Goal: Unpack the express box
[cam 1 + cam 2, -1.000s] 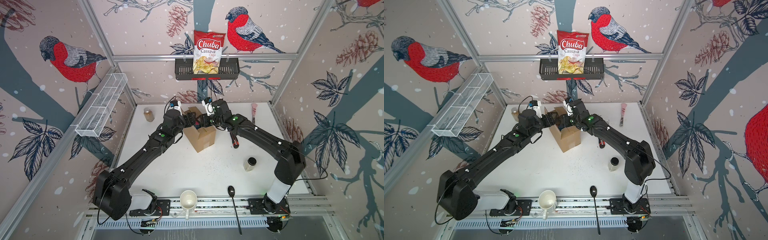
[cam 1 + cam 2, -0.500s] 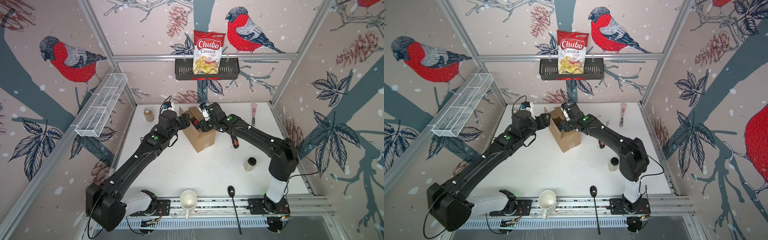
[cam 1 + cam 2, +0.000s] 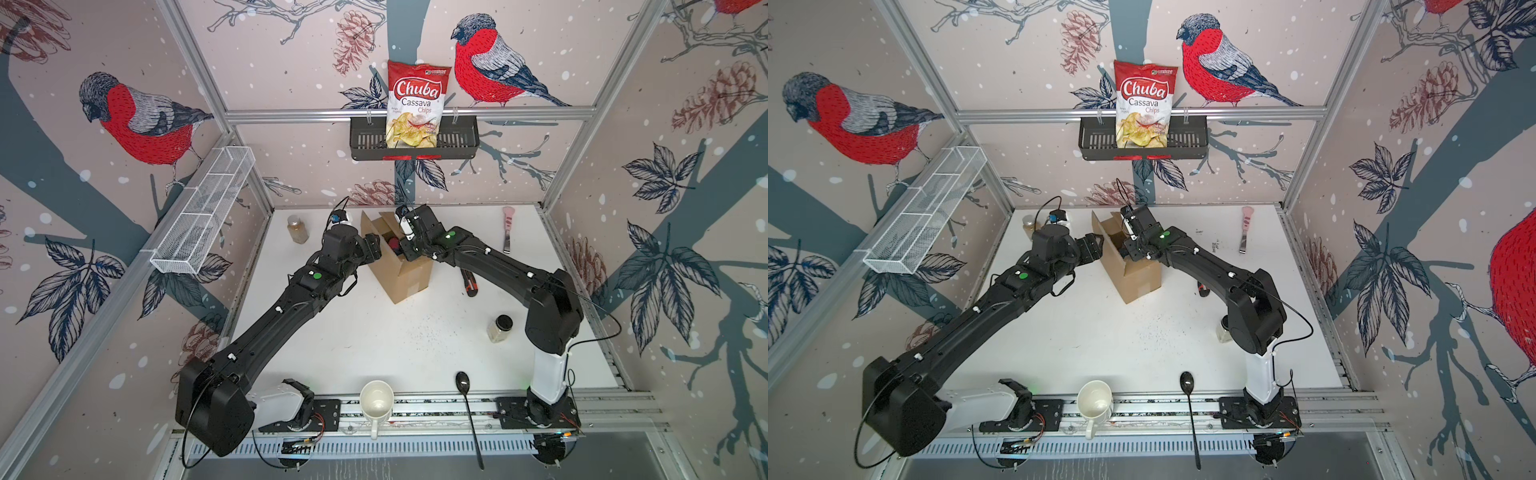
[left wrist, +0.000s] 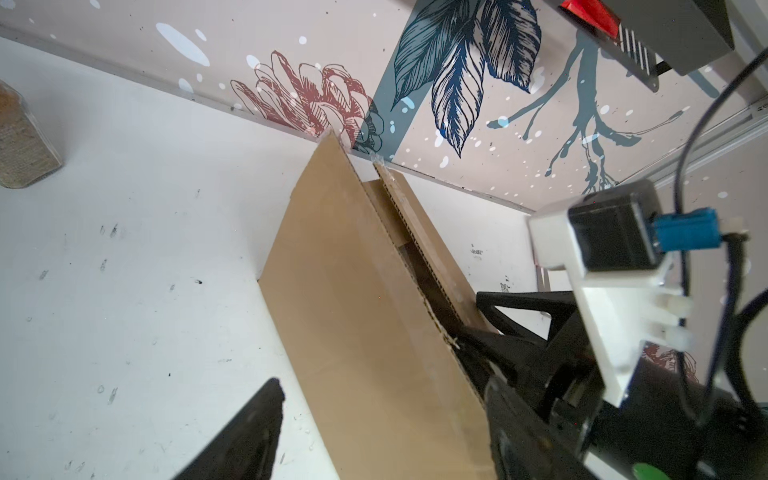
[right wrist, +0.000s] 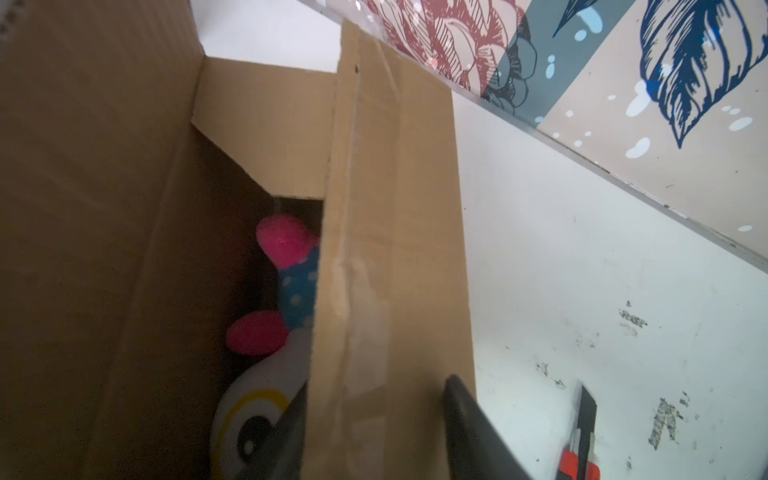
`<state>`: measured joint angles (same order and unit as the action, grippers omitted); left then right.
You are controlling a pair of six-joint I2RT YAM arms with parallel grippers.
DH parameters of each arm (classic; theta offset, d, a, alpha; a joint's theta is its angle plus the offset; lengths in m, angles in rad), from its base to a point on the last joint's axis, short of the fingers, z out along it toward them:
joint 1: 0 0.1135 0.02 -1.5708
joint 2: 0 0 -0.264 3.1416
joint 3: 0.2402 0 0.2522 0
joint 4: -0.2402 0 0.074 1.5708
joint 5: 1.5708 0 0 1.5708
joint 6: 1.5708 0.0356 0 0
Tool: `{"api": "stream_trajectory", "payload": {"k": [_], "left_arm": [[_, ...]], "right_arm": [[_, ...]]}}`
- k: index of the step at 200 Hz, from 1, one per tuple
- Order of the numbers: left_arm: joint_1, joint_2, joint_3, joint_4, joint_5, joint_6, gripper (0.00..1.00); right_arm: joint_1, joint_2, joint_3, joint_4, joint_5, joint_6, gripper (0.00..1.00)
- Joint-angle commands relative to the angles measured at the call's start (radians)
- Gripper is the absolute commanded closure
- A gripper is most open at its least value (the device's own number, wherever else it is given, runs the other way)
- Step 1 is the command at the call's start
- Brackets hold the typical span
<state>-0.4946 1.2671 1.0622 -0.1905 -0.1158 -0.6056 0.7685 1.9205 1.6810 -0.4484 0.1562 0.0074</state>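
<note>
The express box, a brown carton, stands at the back middle of the table in both top views with its top flaps up. Inside lies a plush toy, white with a yellow-ringed eye, pink parts and a blue dotted patch. My left gripper is open at the box's left side, and the left flap is beside its wide-apart fingers. My right gripper sits over the box's right edge. One finger is inside the box by the toy, the other outside, with the right flap in the gap between them.
An orange and black box cutter lies just right of the box. A spice jar stands front right, a brown jar back left, a pink-handled tool back right. A mug and a black spoon lie at the front edge.
My left gripper has drawn left from the box top. My right gripper has settled over the right flap and its jaws have narrowed.
</note>
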Motion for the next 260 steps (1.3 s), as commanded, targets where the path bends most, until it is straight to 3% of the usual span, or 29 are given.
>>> {"api": "stream_trajectory", "payload": {"k": [1, 44, 81, 104, 149, 195, 227, 260], "left_arm": [[0.001, 0.025, 0.01, 0.037, 0.034, 0.002, 0.24], [0.001, 0.107, 0.079, 0.024, 0.062, 0.031, 0.2], [0.001, 0.169, 0.16, -0.025, 0.053, 0.052, 0.08], [0.0, 0.204, 0.218, -0.091, 0.042, 0.062, 0.08], [-0.001, 0.258, 0.31, -0.27, -0.003, 0.096, 0.24], [-0.001, 0.285, 0.374, -0.416, -0.054, 0.135, 0.26], [-0.001, 0.297, 0.356, -0.411, -0.061, 0.137, 0.27], [-0.001, 0.293, 0.334, -0.403, -0.061, 0.127, 0.42]], "right_arm": [[-0.013, -0.018, 0.008, -0.002, -0.03, 0.036, 0.72], [-0.028, -0.032, 0.027, -0.032, -0.098, 0.066, 0.86], [-0.027, -0.027, 0.057, -0.08, -0.122, 0.096, 0.9], [-0.023, -0.036, 0.061, -0.099, -0.124, 0.121, 0.93], [-0.021, -0.051, 0.071, -0.13, -0.125, 0.164, 0.94], [-0.013, -0.058, 0.085, -0.162, -0.109, 0.216, 0.94], [-0.013, -0.073, 0.063, -0.151, -0.129, 0.258, 0.95], [-0.037, -0.123, -0.004, -0.09, -0.183, 0.291, 0.96]]}}
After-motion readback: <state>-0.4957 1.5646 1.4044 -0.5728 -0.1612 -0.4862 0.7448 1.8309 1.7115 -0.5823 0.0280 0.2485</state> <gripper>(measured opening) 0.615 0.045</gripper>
